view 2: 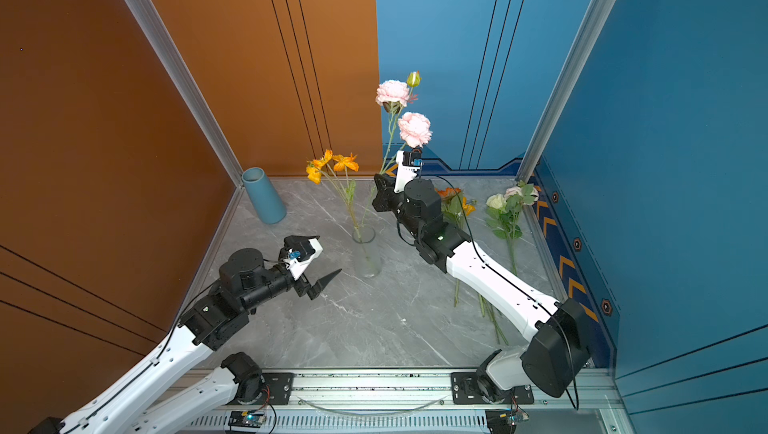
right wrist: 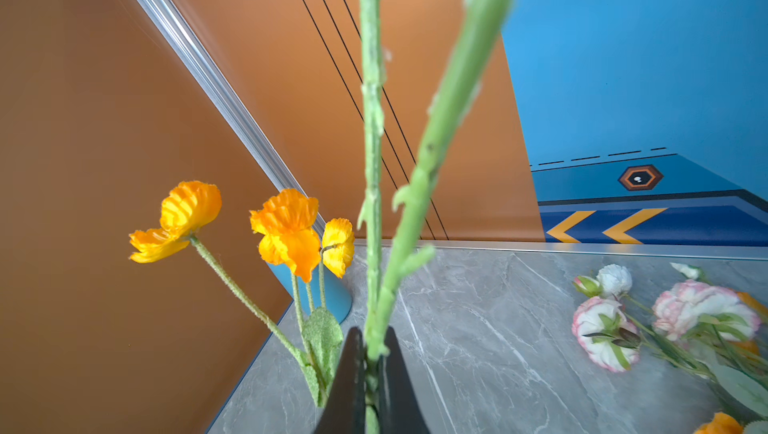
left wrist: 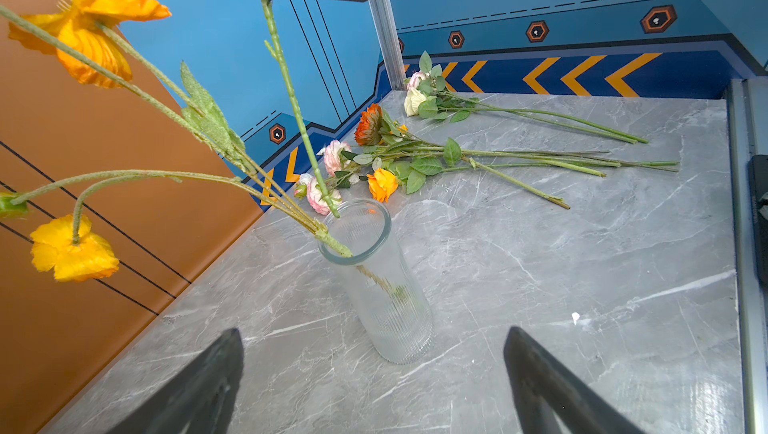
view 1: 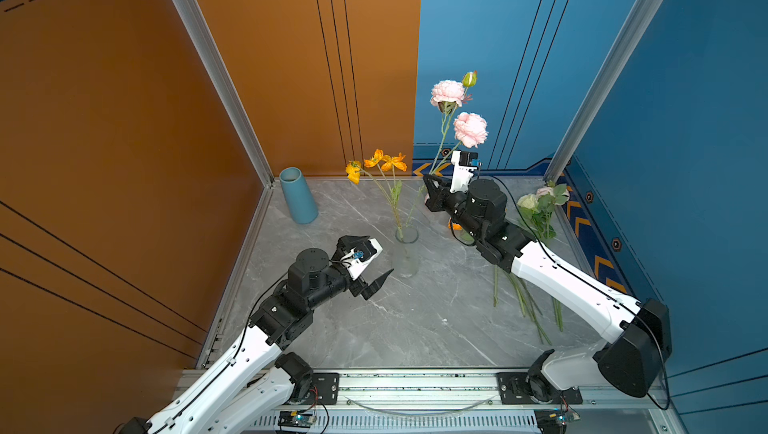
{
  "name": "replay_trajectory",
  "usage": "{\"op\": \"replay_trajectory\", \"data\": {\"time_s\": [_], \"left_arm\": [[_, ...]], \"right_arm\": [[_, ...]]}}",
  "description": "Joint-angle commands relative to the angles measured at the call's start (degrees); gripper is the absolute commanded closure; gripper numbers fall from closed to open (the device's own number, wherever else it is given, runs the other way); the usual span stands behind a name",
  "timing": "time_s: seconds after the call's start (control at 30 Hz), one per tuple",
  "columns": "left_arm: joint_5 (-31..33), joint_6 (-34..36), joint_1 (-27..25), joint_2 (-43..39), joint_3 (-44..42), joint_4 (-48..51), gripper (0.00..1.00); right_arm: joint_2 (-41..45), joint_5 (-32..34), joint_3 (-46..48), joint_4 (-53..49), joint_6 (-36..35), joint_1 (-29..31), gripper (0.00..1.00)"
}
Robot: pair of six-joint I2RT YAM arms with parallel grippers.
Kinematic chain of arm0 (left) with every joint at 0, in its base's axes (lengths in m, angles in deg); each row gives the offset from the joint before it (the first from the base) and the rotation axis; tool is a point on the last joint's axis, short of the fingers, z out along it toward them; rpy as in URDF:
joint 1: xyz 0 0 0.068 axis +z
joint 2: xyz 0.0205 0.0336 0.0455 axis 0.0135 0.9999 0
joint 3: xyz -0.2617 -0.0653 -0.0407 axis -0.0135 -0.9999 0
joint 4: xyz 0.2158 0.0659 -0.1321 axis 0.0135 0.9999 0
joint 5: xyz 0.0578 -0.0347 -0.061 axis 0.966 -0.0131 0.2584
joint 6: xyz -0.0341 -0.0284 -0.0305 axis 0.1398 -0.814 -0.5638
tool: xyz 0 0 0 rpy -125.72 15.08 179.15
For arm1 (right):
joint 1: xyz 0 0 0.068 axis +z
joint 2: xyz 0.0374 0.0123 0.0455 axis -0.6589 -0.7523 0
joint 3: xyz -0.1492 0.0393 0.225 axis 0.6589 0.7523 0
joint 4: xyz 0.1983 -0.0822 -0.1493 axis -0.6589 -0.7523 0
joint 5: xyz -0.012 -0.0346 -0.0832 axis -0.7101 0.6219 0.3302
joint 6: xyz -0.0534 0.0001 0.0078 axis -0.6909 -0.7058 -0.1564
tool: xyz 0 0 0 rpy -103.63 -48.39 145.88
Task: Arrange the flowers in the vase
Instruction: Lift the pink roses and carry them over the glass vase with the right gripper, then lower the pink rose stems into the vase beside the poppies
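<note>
The right gripper is holding the pink flower up over the glass vase, fingers clamped together on the green stem just under the spot where it is forking into two branches. Two pink blooms and a closed bud are riding high above the grip, so the load is looking top-heavy. The stem's lower end is sitting right at the glass vase's mouth, but whether it is inside the rim or just behind it I cannot tell. The left gripper is hovering just beside the glass vase, fingers spread wide apart, holding nothing and not touching the glass. The orange poppies are standing in the glass vase, leaning toward the orange wall. The other flowers are lying flat on the grey surface, under and beyond the right arm. A blue vase is standing in the far corner with nothing sticking out of it. Handling guess: the pink flower is looking light, with a thin, slick, plastic-coated stem, likely springy rather than rigid, so it may be swivelling in the pinch if the tip is catching on the rim. Petals are looking soft and crushable, so the hold is belonging on bare stem, low to middle, never on bloom or leaf. The glass vase is looking tall, narrow and light, so a stem levering on the rim is risking a tip-over; the open left fingers could steady it.
</note>
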Motion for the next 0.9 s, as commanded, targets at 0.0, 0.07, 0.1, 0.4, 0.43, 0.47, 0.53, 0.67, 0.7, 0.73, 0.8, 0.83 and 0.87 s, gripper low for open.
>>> {"op": "replay_trajectory", "data": {"time_s": [0.0,0.07,0.1,0.4,0.43,0.47,0.53,0.67,0.7,0.73,0.8,0.83,0.87], "left_arm": [[-0.1,0.6,0.3,-0.7,-0.4,-0.3,0.02],[0.0,0.6,0.3,-0.7,-0.5,-0.3,0.02],[0.0,0.6,0.3,-0.7,-0.5,-0.3,0.02],[-0.3,0.7,0.2,-0.5,-0.5,-0.2,0.02],[-0.3,0.8,0.2,-0.4,-0.5,-0.2,0.02],[-0.4,0.8,0.2,-0.3,-0.5,-0.2,0.02],[-0.4,0.8,0.2,-0.3,-0.4,-0.1,0.02],[-0.4,0.8,0.3,-0.1,-0.6,-0.1,0.02],[-0.6,0.8,0.2,-0.1,-0.6,-0.1,0.02],[-0.7,0.8,0.2,0.0,-0.6,-0.1,0.02],[-1.0,0.8,0.2,0.1,-0.5,-0.1,0.02],[-1.0,0.8,0.2,0.2,-0.5,-0.1,0.02],[-1.1,0.8,0.2,0.2,-0.6,-0.1,0.02]], "right_arm": [[-1.0,-0.5,0.9,2.9,2.0,0.9,1.0],[-1.3,-0.5,1.1,2.5,2.1,1.2,1.0],[-1.3,-0.6,1.1,2.2,2.1,1.3,1.0],[-1.6,-0.7,4.0,3.1,3.4,1.3,1.0],[-1.8,-1.0,4.3,3.8,3.6,3.0,1.0],[-2.2,-1.3,4.5,4.0,3.7,3.1,1.0],[-2.9,-1.9,4.4,3.7,3.7,3.2,1.0],[-3.7,-2.0,6.0,4.5,3.3,3.9,1.0],[-3.8,-1.9,6.7,5.0,3.1,4.0,1.0],[-3.7,-1.8,7.2,5.4,3.0,4.2,1.0],[-3.8,-1.5,7.9,5.7,2.1,4.6,1.0],[-3.9,-1.2,8.0,5.4,1.6,4.9,1.0],[-4.0,-0.8,8.3,5.3,1.1,5.2,1.0]]}}
